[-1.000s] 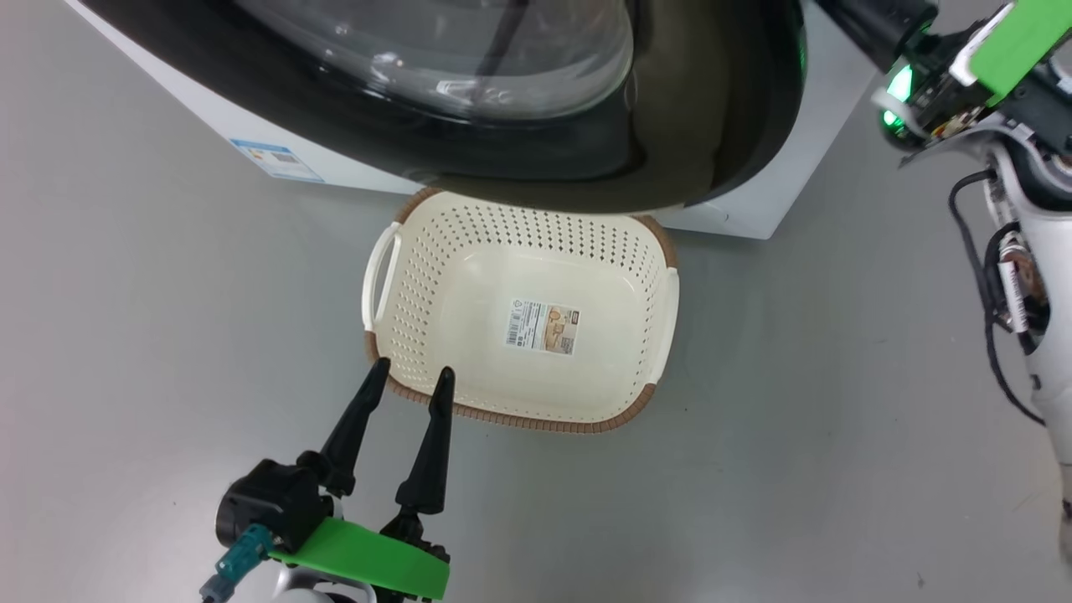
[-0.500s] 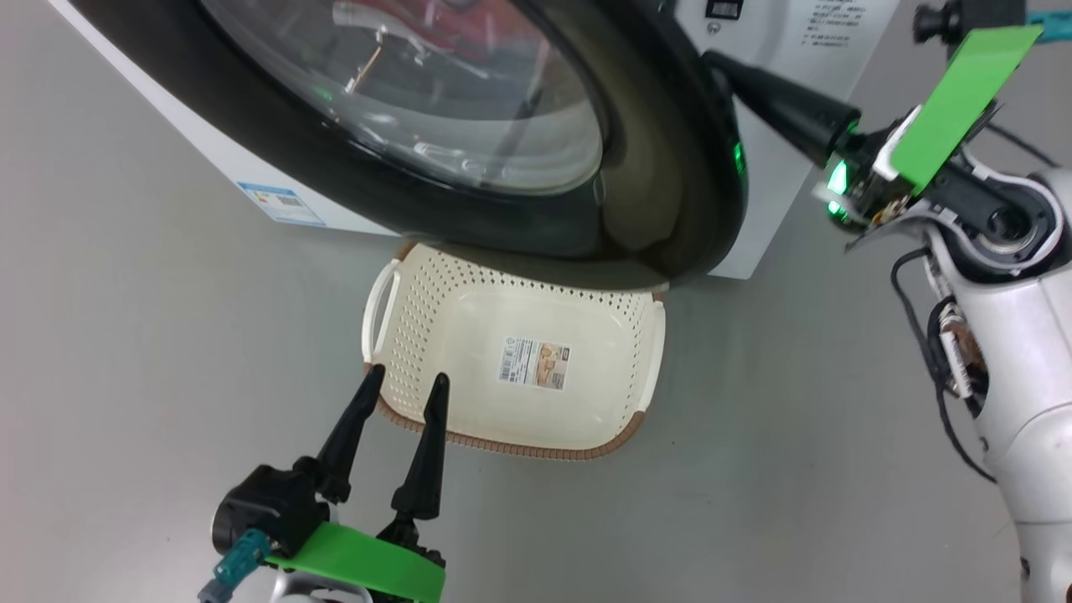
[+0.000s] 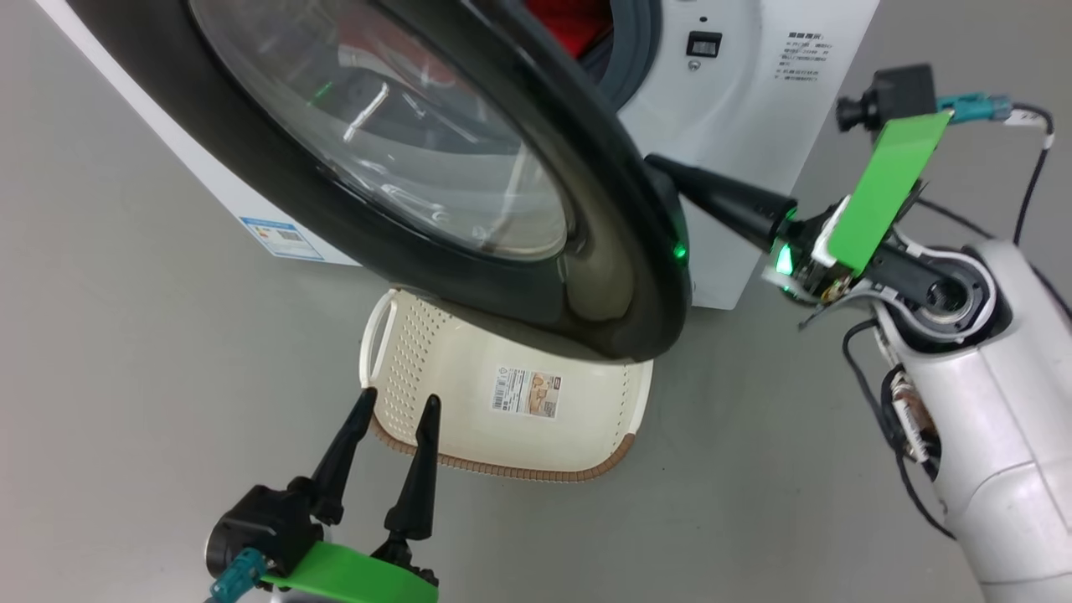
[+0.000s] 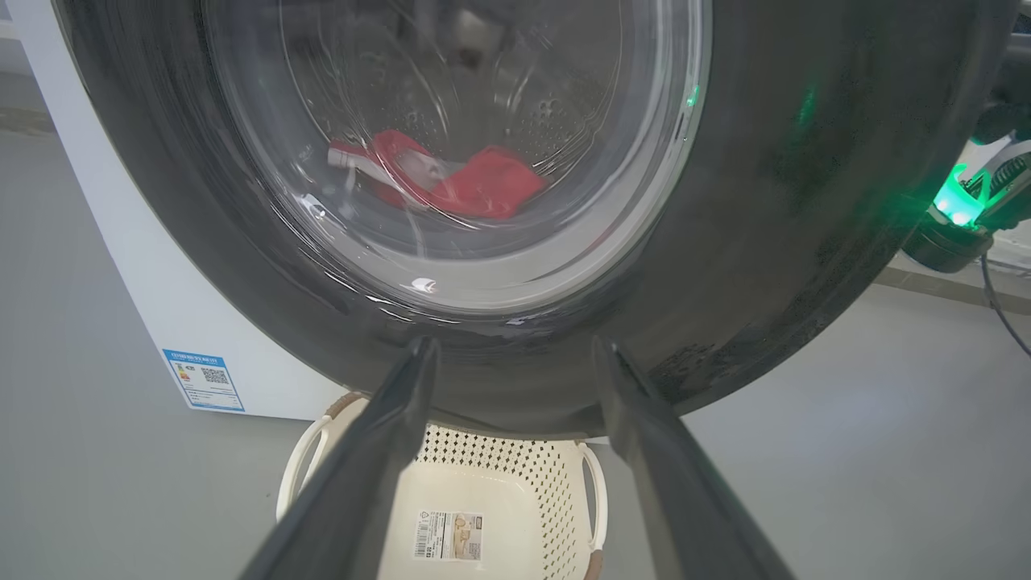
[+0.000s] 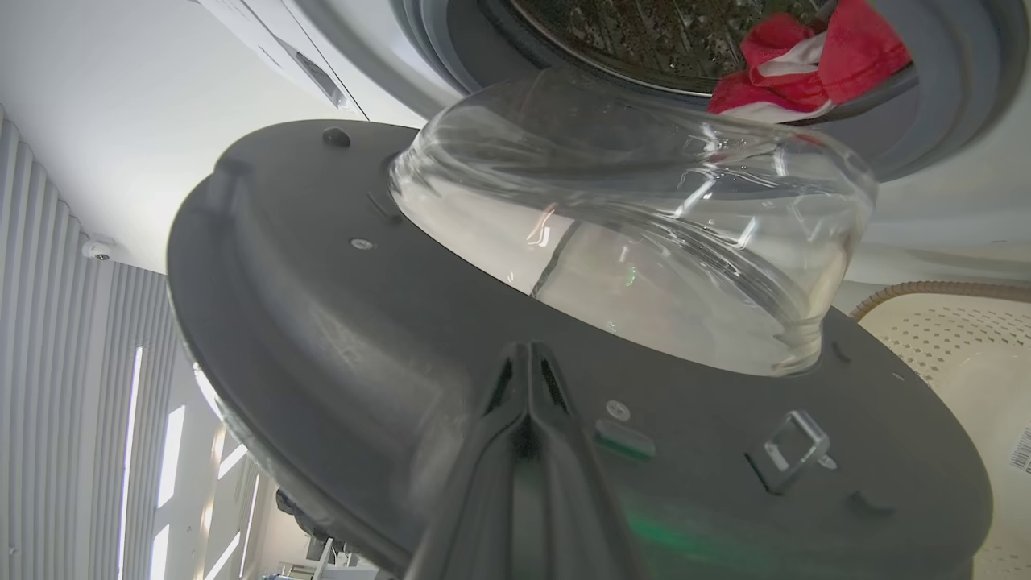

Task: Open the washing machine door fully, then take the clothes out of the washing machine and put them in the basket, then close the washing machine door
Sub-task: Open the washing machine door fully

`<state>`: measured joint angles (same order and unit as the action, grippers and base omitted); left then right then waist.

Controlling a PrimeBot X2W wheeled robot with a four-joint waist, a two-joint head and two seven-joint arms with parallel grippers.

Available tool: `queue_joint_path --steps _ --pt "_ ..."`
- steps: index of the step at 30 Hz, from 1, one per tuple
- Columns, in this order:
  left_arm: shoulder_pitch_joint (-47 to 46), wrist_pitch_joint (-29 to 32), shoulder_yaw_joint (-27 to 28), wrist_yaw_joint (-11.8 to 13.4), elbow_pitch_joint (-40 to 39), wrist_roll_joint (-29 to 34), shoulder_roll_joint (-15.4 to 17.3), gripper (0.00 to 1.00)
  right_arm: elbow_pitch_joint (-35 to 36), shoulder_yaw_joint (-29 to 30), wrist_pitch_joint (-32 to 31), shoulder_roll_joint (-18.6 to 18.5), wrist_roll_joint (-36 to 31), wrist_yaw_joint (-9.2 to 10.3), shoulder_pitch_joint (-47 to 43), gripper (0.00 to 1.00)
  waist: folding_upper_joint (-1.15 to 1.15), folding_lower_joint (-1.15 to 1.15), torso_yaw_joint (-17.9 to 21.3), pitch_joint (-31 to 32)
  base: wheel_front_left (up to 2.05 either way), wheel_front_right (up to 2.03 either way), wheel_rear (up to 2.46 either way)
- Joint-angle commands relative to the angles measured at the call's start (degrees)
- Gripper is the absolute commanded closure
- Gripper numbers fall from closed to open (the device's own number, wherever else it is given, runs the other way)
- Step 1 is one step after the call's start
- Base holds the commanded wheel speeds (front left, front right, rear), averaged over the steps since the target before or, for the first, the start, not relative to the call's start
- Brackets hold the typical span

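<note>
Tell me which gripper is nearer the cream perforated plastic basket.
Left. The left gripper, open, sits at the near-left corner of the basket; the right gripper, shut, is up behind the edge of the glossy black-rimmed round washing machine door.

Smooth grey floor [image 3: 117, 402] meets a ribbed pale wall [image 5: 40, 266].

Basket [image 3: 502, 469] far end hidden beneath door [image 3: 620, 276], door's top cropped, washer label print [image 3: 806, 57] illegibly small
</note>
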<state>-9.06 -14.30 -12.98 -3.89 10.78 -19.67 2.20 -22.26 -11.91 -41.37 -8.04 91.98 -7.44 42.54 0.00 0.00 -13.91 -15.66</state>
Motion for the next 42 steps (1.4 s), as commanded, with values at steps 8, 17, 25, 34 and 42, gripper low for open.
queue_joint_path --steps 8,17,25,34,42 --pt "1.1 -0.7 2.4 0.0 -1.2 0.6 0.7 0.0 3.3 -2.6 -1.7 2.3 -0.8 -0.05 -3.6 1.0 0.0 0.0 0.0 1.1 0.0 0.0 0.0" --pt "1.5 -0.7 2.5 0.0 -1.4 0.7 0.7 0.0 4.0 -2.2 -1.0 2.7 -1.4 -0.05 -4.7 1.0 0.0 0.0 0.0 1.3 0.0 0.0 0.0" --pt "2.2 -0.7 2.8 -0.2 -1.2 1.1 0.7 0.0 3.1 -1.1 1.6 2.6 -2.4 -0.05 -5.7 0.86 0.0 0.0 0.7 2.7 0.0 0.0 0.0" --pt "3.5 -0.7 4.1 -0.7 -0.6 1.9 0.7 0.0 2.8 0.0 4.3 2.1 -2.7 -0.05 -9.3 0.0 0.0 0.0 2.0 5.0 0.0 0.0 0.0" --pt "4.2 -0.7 5.6 -1.6 -0.1 3.0 0.7 0.0 2.7 1.3 6.1 1.2 -2.2 -0.05 -14.3 0.0 0.0 0.0 3.6 6.3 0.0 0.0 0.0"
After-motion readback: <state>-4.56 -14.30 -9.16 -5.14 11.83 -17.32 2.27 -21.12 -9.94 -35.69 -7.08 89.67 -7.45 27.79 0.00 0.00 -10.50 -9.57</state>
